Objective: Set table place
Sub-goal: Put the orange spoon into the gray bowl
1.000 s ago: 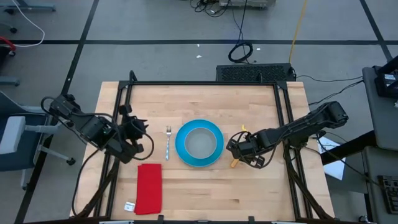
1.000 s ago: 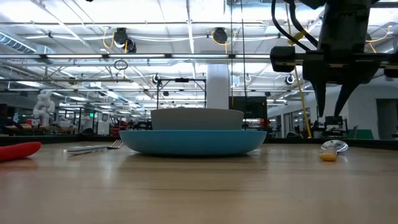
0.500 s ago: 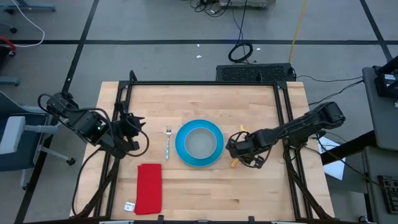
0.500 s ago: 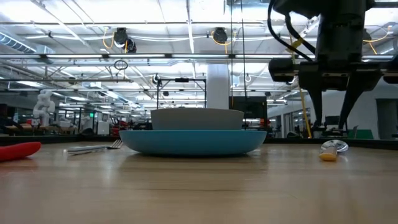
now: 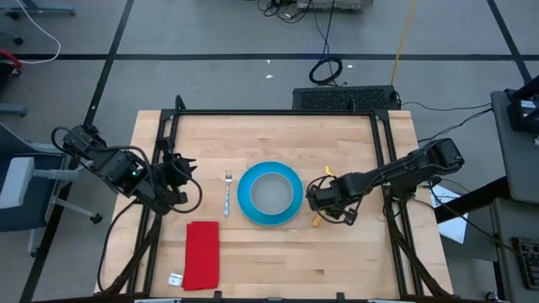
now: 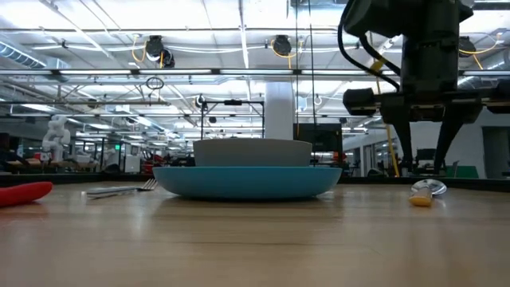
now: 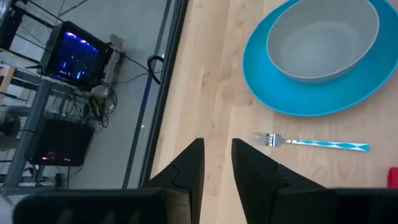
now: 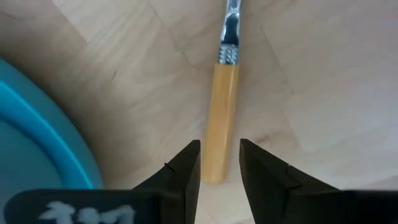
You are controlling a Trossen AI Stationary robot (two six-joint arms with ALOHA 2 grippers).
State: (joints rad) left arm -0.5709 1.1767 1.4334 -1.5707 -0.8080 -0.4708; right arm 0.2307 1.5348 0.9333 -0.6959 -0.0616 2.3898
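Plate and bowl sit together near the middle of the table, the grey bowl nested inside the bright-blue plate. Just beside the plate, toward the table's left edge, lies the fork, its tines pointing to the far edge; the left wrist view shows a patterned blue handle on it. A red folded cloth lies nearer the front-left corner, apart from the fork. On the plate's other side rests the spoon, flat on the wood with its orange handle toward the front edge and its metal neck toward the far edge. The right gripper hangs directly over that handle, its two fingers slightly parted with a narrow gap between them and nothing held; in the low view its fingers stand clear above the table. The left gripper waits over the table's left edge rail, its fingers also parted by a narrow gap and empty, aimed toward the fork and plate.
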